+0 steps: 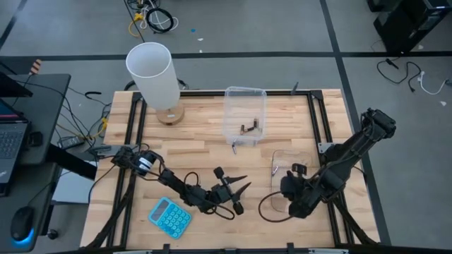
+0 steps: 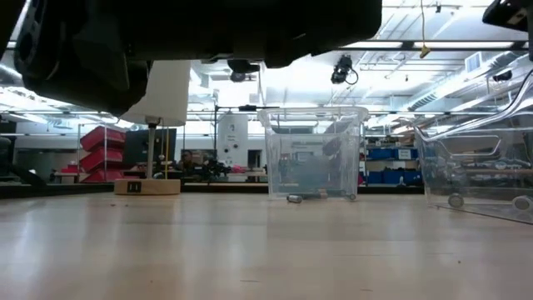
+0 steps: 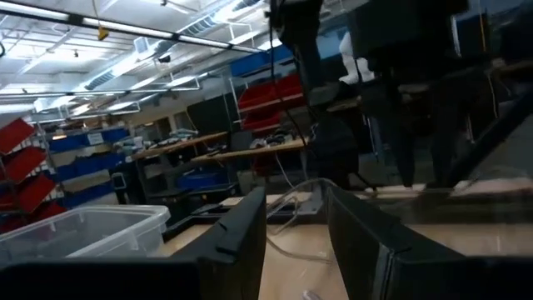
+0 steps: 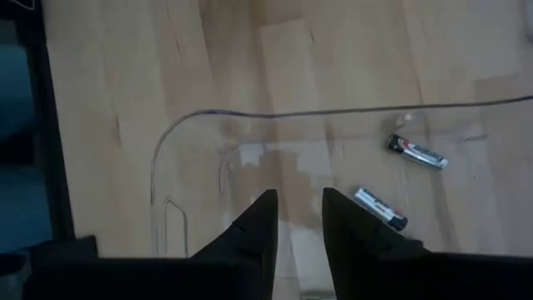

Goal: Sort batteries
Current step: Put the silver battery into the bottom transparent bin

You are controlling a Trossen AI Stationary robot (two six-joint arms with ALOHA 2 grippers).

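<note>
Two dark arms are shown over a pale wooden table [image 1: 205, 152]. Two clear plastic tubs are counted. The far tub [image 1: 245, 114] stands near the middle of the table's far side; the near tub [image 4: 200, 158] lies on the right, under the right arm.

Batteries: in the right wrist view, two silvery-grey cells with dark ends are seen on the floor of the near tub, one battery [image 4: 417, 153] farther from the fingers and a second battery [image 4: 380, 208] just beside the right gripper's fingers; they lie apart from each other. In the high view, two dark cells [image 1: 249, 128] are made out inside the far tub, close together. In the low view, a small cell [image 2: 294, 198] is seen on the table just in front of that tub. Four cells in tubs and one on the table are thus counted; others cannot be told.

The right gripper [image 4: 299, 218] is held over the near tub, pointing down, its two fingers parted by a narrow gap with nothing between them. The left gripper [image 3: 297, 229] is raised near the table's front middle, its fingers likewise apart and empty.

One white cylindrical lamp [image 1: 153, 74] on a round wooden base and one blue calculator [image 1: 170, 216] are also shown, on the table's left.
</note>
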